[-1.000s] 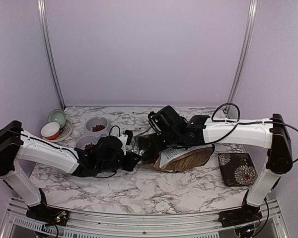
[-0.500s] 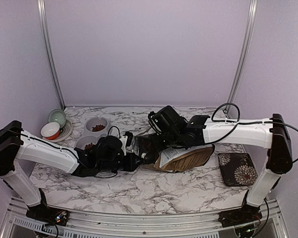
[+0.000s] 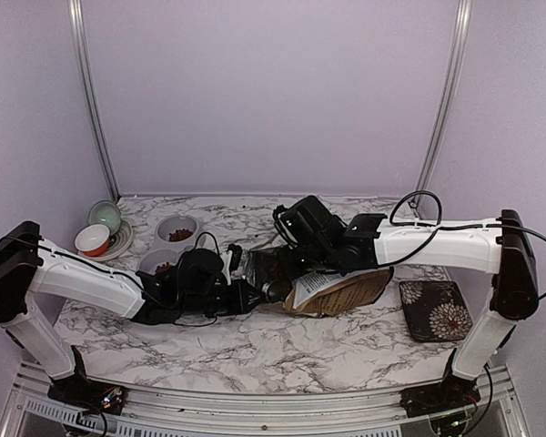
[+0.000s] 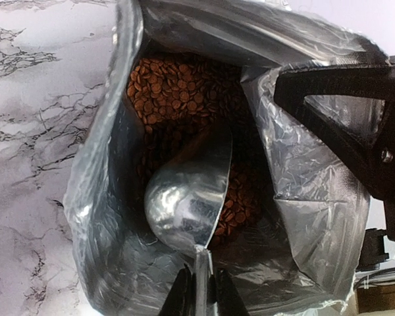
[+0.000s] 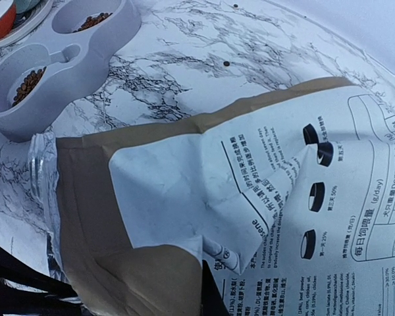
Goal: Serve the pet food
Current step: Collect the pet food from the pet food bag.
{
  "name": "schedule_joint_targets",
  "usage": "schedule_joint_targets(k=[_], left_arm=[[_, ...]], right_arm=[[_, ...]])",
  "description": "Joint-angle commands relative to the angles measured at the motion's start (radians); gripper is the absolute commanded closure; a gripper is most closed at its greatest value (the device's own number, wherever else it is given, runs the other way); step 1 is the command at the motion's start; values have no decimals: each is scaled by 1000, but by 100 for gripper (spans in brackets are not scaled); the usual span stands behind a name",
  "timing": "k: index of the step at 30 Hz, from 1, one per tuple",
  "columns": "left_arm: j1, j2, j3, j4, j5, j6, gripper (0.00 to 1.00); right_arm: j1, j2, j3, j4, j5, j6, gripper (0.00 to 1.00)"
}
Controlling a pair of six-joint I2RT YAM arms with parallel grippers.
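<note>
The pet food (image 4: 178,85) is a heap of reddish-brown kibble inside the foil-lined dog-food bag (image 4: 99,197), which lies on its side at the table's middle (image 3: 341,291). My left gripper (image 4: 203,299) is shut on the handle of a metal scoop (image 4: 187,197). The scoop's bowl lies on its side inside the bag mouth, touching the kibble. My right gripper (image 3: 280,271) is shut on the bag's upper edge, and its black finger (image 4: 355,118) holds the mouth open. The right wrist view shows the bag's printed side (image 5: 263,197). A grey double feeder (image 5: 52,52) holds some kibble in both wells.
A red-and-white bowl (image 3: 94,239) and a green bowl (image 3: 104,215) sit on a plate at the far left, beside the feeder (image 3: 168,246). A dark flowered pad (image 3: 435,309) lies at the right. A few stray kibble bits (image 5: 226,64) lie on the marble.
My left gripper has moved a little right, pushing the scoop further into the bag mouth. The right arm holds the bag about where it was.
</note>
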State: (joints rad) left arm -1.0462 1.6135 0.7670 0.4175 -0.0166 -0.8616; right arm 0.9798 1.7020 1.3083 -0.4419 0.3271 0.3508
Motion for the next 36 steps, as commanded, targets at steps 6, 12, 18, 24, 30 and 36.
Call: schedule_joint_targets(k=[6,12,18,24,30,36], left_arm=[[10,-22,5,69,81,-96,100],[24,-41,-7,94,103,-143,100],[52,-64,-66,173,129,-216,100],[66,-91,-87,197,139,-240,100],[77,-117,-104,211,149,-262,100],[102,-166,-144,239,154,-294,100]], right_arm=[[-3,-59,-18,5,43,17,100],[-3,-67,-25,5,43,21,100],[-3,-73,-27,-1,44,20,100],[-3,-74,-25,-4,47,21,100],[-2,-68,-14,-6,45,19,100],[-3,-64,-10,-9,44,21,100]])
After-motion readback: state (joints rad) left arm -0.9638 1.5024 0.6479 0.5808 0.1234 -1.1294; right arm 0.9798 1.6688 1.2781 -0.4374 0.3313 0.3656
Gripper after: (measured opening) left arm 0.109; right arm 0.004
